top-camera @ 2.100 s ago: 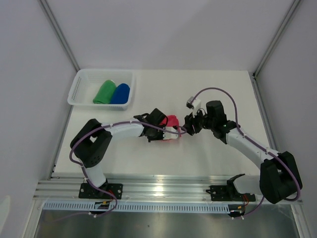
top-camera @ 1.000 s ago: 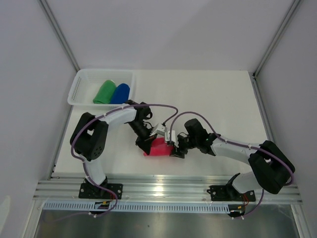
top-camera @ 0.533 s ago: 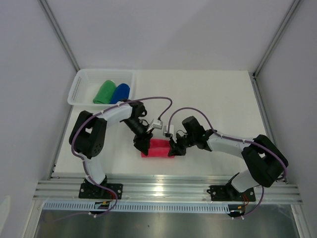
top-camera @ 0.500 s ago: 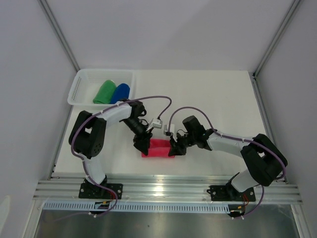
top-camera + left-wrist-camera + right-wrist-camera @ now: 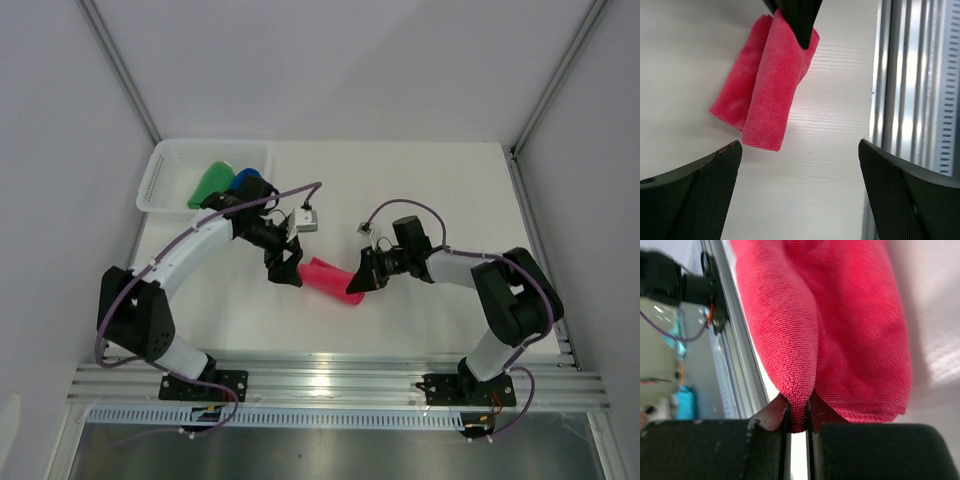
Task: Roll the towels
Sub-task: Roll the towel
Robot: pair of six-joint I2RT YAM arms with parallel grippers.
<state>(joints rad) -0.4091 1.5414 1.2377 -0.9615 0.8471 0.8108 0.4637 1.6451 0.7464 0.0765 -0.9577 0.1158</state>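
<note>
Left pincer [image 5: 286, 266]: it stood wide open, with nothing between its fingers [image 5: 690, 200] and only bare worktop [image 5: 430, 190] under the gap.
Right pincer [image 5: 799, 415]: it was almost closed, its tips nipping one thin fold at the end of the pink towel [image 5: 330, 279].
Pink towel: it stretched from my right pincer toward my left. Its free end was just ahead of the left fingers and not touching them. It looked like a loose roll with two fat lobes showing. I could not tell whether the free end rested on the worktop or hung just above it.
Green towel [image 5: 209, 185] and blue towel [image 5: 246, 181]: they lay side by side in the basket [image 5: 158, 178], behind my left pincer and well apart from both pincers. Both looked rolled.
Handling: I judged the pink towel soft, light and limp. Its nap was grippy rather than slippery, and there was nothing to break. It would sag from any single hold, and the layers could slide and unwind.
Where to take hold: I judged it best to grip across the full thickness of the roll, so every layer was clamped, rather than one outer fold as my right pincer had it.
Risk: a pull on that one fold could open the roll.
</note>
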